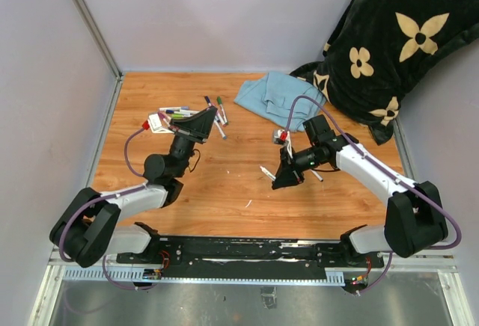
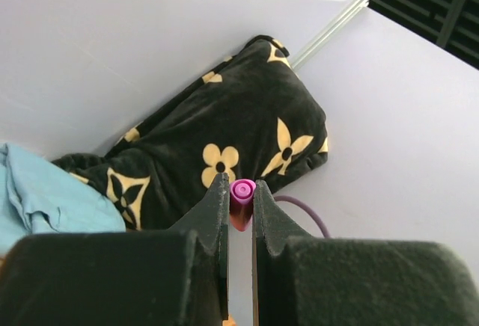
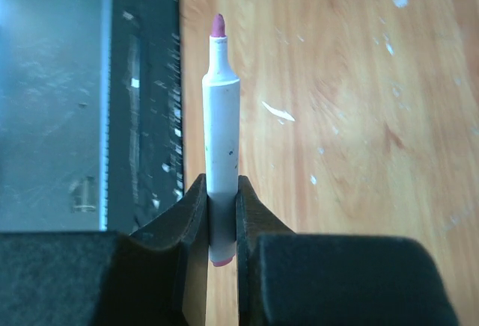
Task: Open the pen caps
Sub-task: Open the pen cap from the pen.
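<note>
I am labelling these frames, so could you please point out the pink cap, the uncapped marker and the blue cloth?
pink cap point(image 2: 242, 191): left wrist view, its round end face.
uncapped marker point(image 3: 222, 128): right wrist view, mid white barrel.
blue cloth point(image 1: 271, 96): top view, its centre.

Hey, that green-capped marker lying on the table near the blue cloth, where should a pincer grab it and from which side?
Probably the white barrel of the green-capped marker, around mid-length, coming from straight above with the jaws across its thin width. It lies flat on the table, another marker close beside it, and that leaves the green cap free.
</note>
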You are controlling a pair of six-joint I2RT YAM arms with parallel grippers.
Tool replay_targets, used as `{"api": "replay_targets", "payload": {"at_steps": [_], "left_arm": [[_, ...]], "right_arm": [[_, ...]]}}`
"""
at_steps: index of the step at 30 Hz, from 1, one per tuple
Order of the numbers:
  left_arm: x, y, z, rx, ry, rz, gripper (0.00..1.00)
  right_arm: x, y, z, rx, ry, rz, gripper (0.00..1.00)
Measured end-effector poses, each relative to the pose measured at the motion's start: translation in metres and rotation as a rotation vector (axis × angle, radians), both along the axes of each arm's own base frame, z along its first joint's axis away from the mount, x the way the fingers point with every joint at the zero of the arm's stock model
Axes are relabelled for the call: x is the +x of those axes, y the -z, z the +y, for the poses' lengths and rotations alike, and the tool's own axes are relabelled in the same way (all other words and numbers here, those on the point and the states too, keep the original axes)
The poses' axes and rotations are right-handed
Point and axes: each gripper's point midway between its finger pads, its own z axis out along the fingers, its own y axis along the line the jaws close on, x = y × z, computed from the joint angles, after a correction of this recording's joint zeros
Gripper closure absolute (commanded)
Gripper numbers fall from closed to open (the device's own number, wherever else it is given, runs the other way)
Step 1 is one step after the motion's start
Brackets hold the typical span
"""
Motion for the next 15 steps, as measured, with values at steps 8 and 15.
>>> {"api": "replay_targets", "payload": {"at_steps": [8, 15], "left_arm": [[-0.021, 0.026, 0.015, 0.05, -0.002, 0.086, 1.0], [-0.036, 0.085, 0.023, 0.132, 0.014, 0.269, 1.0]], "right_arm": [[0.037, 0.056, -0.045, -0.381, 0.146, -0.136, 0.98], [0.055, 0.117, -0.102, -0.792, 0.213, -0.086, 0.99]]}}
